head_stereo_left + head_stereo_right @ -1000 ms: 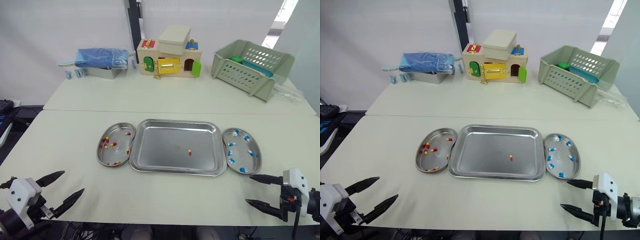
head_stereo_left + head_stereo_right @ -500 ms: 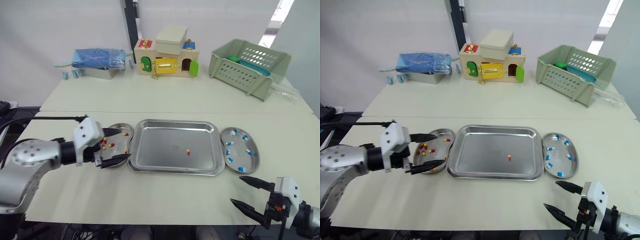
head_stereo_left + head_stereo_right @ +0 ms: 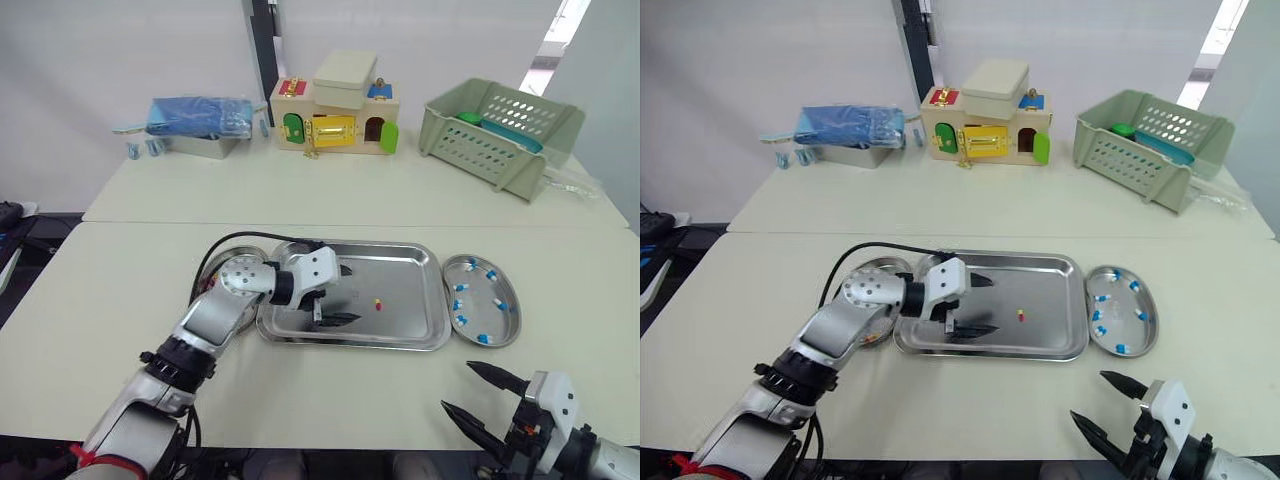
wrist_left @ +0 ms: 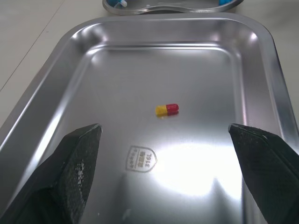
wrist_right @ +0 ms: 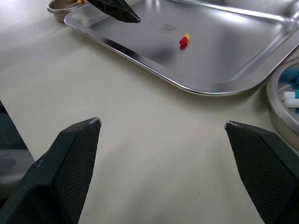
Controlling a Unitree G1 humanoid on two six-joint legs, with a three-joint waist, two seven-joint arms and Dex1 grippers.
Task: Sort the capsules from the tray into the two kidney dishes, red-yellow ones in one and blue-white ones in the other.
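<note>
The left arm (image 3: 214, 322) stretches from the lower left to mid-frame, its left gripper (image 3: 343, 294) spread wide. The right gripper (image 3: 465, 392) sits at lower right, fingers parted.

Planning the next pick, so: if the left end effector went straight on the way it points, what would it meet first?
Probably the capsule on the tray, centred ahead of the left end effector; depth is unclear, perhaps the tray floor first.
</note>
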